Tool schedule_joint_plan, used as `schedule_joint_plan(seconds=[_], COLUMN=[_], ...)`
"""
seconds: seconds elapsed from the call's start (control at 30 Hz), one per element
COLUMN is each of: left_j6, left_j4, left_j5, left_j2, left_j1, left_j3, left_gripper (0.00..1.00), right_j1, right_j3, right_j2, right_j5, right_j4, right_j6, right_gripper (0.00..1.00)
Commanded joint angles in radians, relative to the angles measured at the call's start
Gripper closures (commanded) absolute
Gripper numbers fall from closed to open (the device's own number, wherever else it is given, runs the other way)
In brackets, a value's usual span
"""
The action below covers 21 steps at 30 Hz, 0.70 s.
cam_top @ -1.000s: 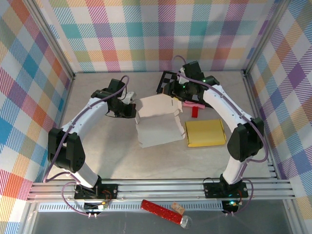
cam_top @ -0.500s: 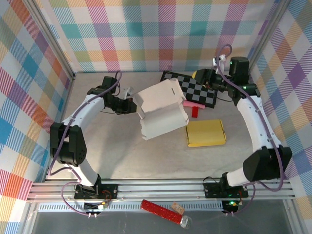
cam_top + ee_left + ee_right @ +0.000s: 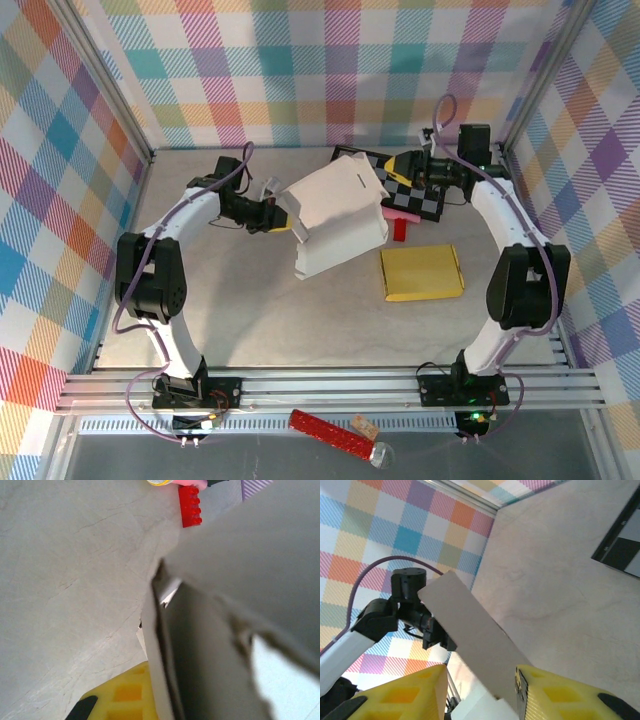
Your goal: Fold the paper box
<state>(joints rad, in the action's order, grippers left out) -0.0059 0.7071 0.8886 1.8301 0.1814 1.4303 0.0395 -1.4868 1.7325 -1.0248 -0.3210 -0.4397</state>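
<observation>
The paper box (image 3: pixel 335 220) is mid-table — board (image 3: pixel 410 195) behind it, flat pad (image 3: pixel 421 272) to its right, brick (image 3: pixel 400 229) between them.

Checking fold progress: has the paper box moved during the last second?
Yes. The paper box, held by the left pincer, has shifted toward the back wall relative to the yellow pad; its far corner now overlaps the checkerboard.

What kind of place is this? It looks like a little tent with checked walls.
Probably a lab test booth for robot practice: checked cloth walls on a metal frame, a left arm and right arm bolted to it, and props such as a paper box, a checkerboard and a red brick.
</observation>
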Motion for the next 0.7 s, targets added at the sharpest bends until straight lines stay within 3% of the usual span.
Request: schedule_joint_plan(seconds=[0.0,0.67], left_j6=[0.03,0.047], left_j4=[0.027,0.07], left_j5=[0.061,0.067], left_j2=[0.021,0.021], left_j1=[-0.011,-0.011], left_j3=[0.039,0.05], left_gripper=[1.0,1.0], right_j1=[0.002,0.042], right_j3=[-0.04,-0.097], right_j2=[0.039,0.105], right_j5=[-0.099,-0.13], right_j4=[0.009,-0.027], right_j6=[0.057,0.104], right_gripper=[0.58,0.58])
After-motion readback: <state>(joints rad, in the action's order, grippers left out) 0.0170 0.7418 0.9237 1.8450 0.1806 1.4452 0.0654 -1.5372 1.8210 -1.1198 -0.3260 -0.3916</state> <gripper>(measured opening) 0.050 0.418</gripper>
